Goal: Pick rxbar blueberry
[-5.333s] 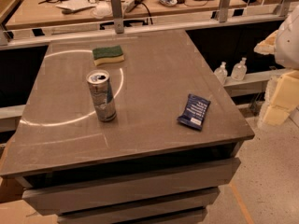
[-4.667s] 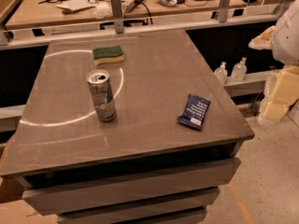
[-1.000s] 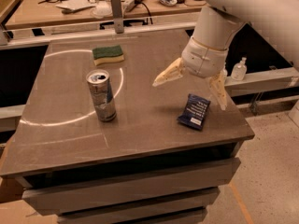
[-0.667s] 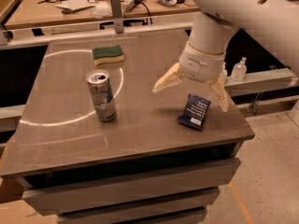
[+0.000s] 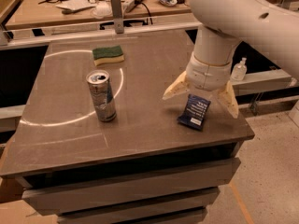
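Observation:
The rxbar blueberry (image 5: 194, 112), a flat dark navy wrapper with pale text, lies on the grey table (image 5: 140, 125) near its right front corner. My gripper (image 5: 202, 100) hangs from the white arm right above the bar. Its two cream fingers are spread wide, one fingertip (image 5: 171, 92) to the left of the bar and the other to its right, near the table's right edge. The bar's far end lies under the wrist. The gripper is open and holds nothing.
A tall silver-blue drink can (image 5: 101, 96) stands upright left of centre. A green and yellow sponge (image 5: 108, 55) lies at the back. A cluttered workbench (image 5: 84, 3) stands behind the table. A small clear bottle (image 5: 239, 69) stands on a ledge to the right.
The arm has come in from the right and now hangs over the bar; since a second ago the open gripper has shifted slightly toward the front and lower over the bar. The bar, can and sponge have not moved.

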`<state>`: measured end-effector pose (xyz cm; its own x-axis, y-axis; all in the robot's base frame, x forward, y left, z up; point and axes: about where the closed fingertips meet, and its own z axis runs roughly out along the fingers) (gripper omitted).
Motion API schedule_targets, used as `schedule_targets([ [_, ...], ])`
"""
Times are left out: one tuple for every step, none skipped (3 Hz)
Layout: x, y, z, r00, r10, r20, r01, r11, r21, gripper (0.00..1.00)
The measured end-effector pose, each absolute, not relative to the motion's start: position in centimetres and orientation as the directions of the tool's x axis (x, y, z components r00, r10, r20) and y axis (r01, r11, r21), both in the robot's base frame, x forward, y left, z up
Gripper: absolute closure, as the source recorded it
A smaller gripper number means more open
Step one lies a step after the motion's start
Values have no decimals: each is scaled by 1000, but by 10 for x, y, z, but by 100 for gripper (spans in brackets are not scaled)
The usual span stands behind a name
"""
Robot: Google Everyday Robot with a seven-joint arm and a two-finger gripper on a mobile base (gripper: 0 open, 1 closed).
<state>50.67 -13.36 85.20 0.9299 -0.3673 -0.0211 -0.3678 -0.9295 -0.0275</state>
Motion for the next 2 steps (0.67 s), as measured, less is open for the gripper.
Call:
schedule_targets([
  [517, -154, 852, 898, -439, 25, -438, -899, -25, 0],
  [531, -159, 852, 894, -448, 14, -447, -893, -53, 0],
])
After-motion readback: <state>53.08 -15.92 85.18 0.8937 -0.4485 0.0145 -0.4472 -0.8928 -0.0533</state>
